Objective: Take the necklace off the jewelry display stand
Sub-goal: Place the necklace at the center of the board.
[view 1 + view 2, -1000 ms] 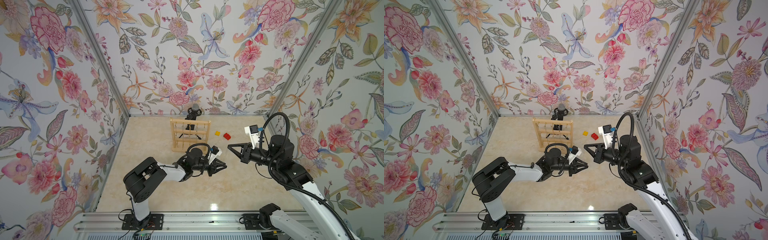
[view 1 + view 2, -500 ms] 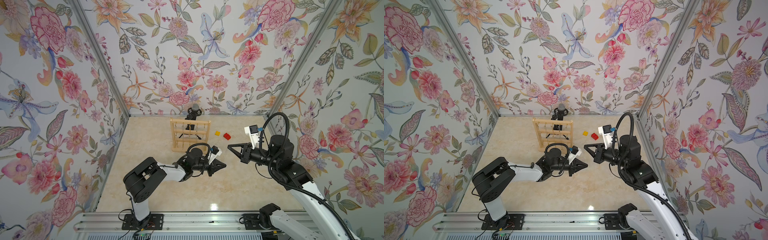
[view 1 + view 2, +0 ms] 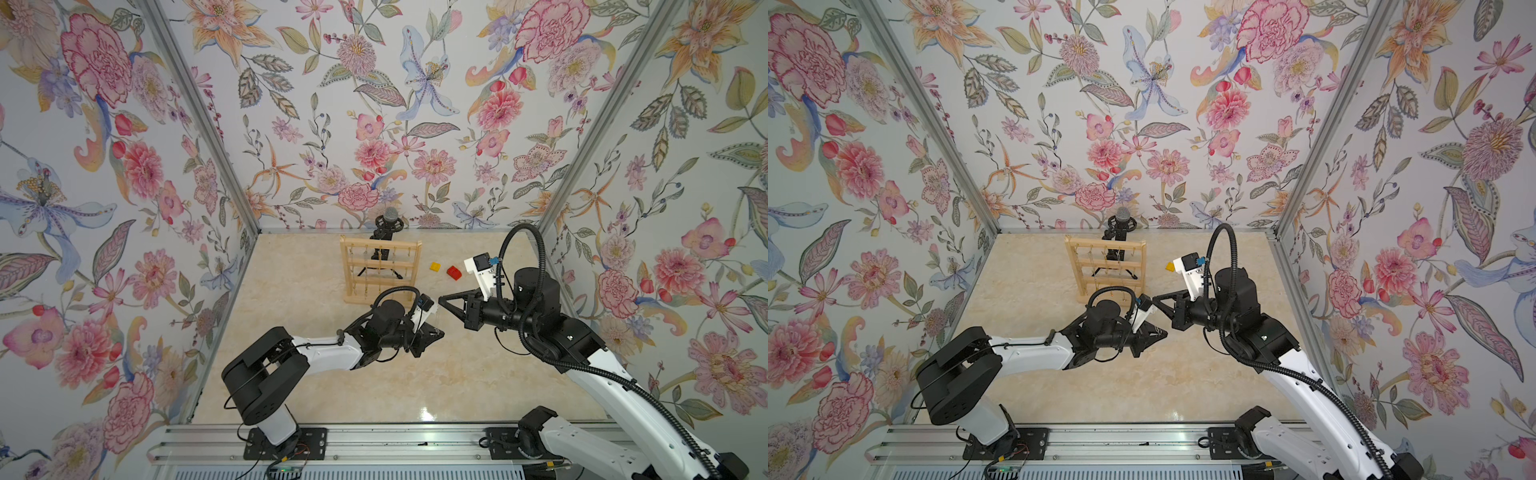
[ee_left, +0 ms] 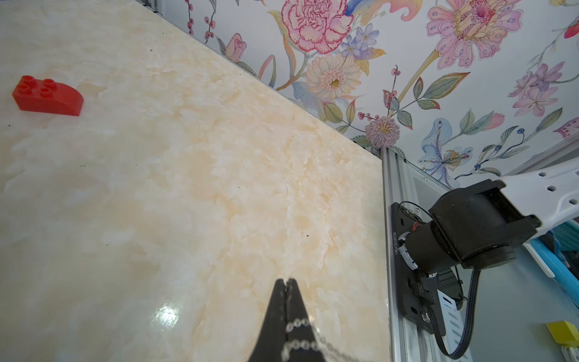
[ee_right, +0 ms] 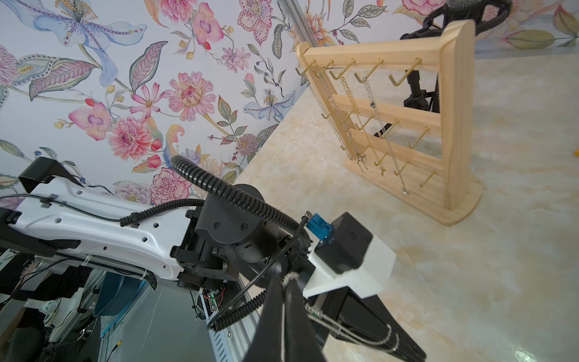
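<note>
Pinches the necklace (image 4: 296, 325) in two places. Left gripper (image 4: 285, 282): jaws pressed together, silver links coming out at the seam and crossing one finger. Right gripper (image 5: 283, 282): likewise clamped, a strand caught at the very tip.

Spans only a short gap from tip to tip, long axis running from the right gripper (image 3: 441, 298) down to the left gripper (image 3: 439, 333) just beneath it, with slack looped over the left jaws. Hangs clear of the jewelry display stand (image 5: 456, 125), well apart from it; stand off toward the back wall, past both tips, other chains (image 5: 354, 103) hanging from its brass hooks.

Judged from this: not yet on the stand, with the hanging on a hook still left. Nearer to the stand, seemingly: the left arm, wrist close before the wooden base in both top views.

Below: glossy cream marbled tabletop (image 3: 457, 374), wide on the near side of the tips. Red brick (image 3: 454, 272) and yellow brick (image 3: 435, 266) farther back, beside the stand; black microphone tripod (image 3: 388, 237) behind it. Floral walls close on three sides: room enough for a straight lowering, less for a wide sideways swing.
</note>
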Controlling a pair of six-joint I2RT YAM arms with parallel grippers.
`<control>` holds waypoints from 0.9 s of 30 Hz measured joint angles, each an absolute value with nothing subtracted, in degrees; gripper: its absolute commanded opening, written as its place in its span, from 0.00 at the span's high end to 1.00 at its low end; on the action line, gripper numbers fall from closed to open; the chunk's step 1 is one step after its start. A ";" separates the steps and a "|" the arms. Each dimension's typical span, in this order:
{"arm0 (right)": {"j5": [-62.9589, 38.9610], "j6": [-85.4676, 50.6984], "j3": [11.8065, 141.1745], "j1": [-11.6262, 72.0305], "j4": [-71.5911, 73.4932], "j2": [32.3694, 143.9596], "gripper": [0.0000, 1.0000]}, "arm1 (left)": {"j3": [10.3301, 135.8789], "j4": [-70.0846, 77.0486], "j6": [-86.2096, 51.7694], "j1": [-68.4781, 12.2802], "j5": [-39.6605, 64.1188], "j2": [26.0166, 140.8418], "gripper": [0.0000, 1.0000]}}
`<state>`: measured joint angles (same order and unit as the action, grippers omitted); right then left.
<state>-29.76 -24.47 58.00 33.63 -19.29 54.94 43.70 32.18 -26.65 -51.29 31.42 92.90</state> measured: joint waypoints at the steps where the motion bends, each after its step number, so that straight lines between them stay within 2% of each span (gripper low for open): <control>1: -29.08 -24.14 58.17 34.50 -19.25 55.64 1.00 | 42.98 31.55 -27.07 -51.31 30.72 91.85 1.00; 12: -23.29 -22.68 58.83 42.44 -15.77 63.68 1.00 | 28.38 26.15 -34.20 -51.33 22.04 73.78 1.00; 27: -18.98 -23.00 58.87 49.52 -3.49 80.31 1.00 | 14.96 9.52 -46.50 -51.33 13.56 51.75 1.00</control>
